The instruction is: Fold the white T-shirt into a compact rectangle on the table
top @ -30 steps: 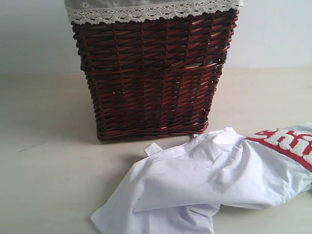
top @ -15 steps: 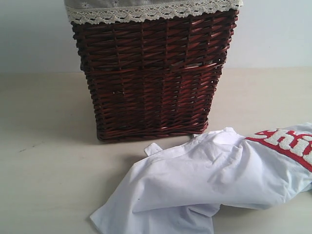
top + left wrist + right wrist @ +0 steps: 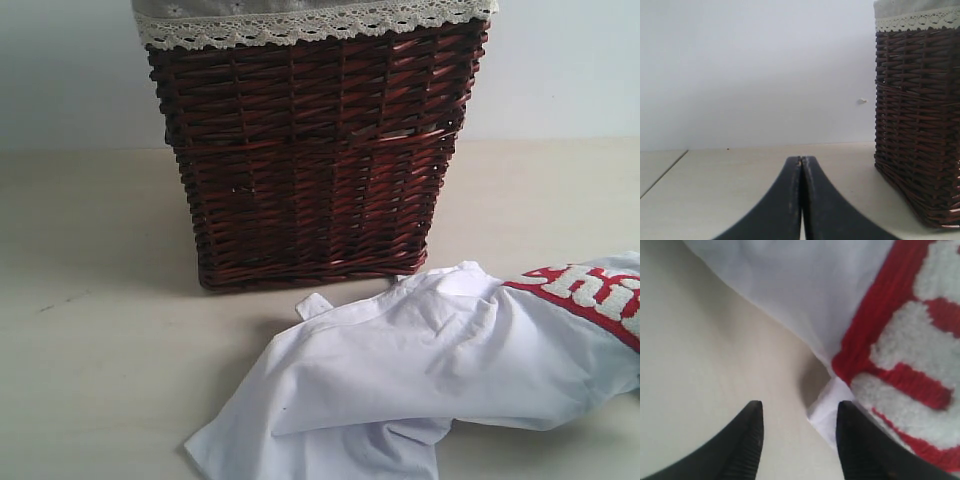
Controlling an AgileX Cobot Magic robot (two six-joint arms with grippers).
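The white T-shirt [image 3: 420,365] lies crumpled on the pale table [image 3: 90,350] at the lower right, its red band with white letters [image 3: 590,292] at the right edge. Neither gripper shows in the exterior view. In the right wrist view my right gripper [image 3: 799,410] is open just above the table, straddling a white hem corner [image 3: 827,407] beside the red band [image 3: 880,325]; nothing is held. In the left wrist view my left gripper [image 3: 801,161] is shut with its fingers pressed together, well above the bare table, away from the shirt.
A tall dark-brown wicker basket [image 3: 310,150] with a lace-trimmed grey liner [image 3: 300,22] stands behind the shirt; in the left wrist view the basket [image 3: 920,125] is close beside the left gripper. A pale wall [image 3: 70,70] backs the table.
My right gripper has come down towards the table and closed slightly; everything else stays as it was.
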